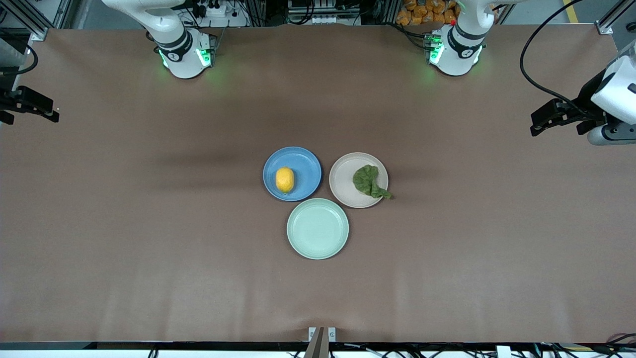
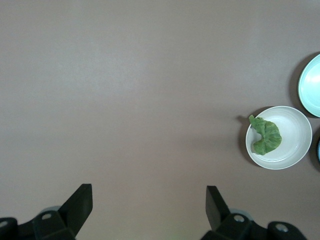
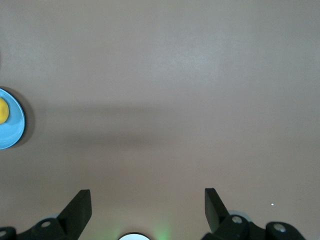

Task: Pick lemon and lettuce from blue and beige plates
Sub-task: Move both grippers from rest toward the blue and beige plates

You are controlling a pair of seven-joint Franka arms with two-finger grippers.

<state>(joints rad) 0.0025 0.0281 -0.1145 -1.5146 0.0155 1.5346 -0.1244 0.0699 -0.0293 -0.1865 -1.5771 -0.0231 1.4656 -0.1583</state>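
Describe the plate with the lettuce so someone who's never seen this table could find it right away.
Three plates cluster mid-table. The beige plate sits beside the blue plate, toward the left arm's end, farther from the front camera than the pale green plate. Only it carries a crumpled lettuce leaf, whose tip overhangs the rim.

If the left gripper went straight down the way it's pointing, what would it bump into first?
Probably just the bare brown table. The left gripper hangs open over the table's left-arm end, and the beige plate with the lettuce sits off to the side, out of its path.

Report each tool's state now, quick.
Left tool: open, holding nothing, over bare table.
Right tool: open, holding nothing, over bare table.
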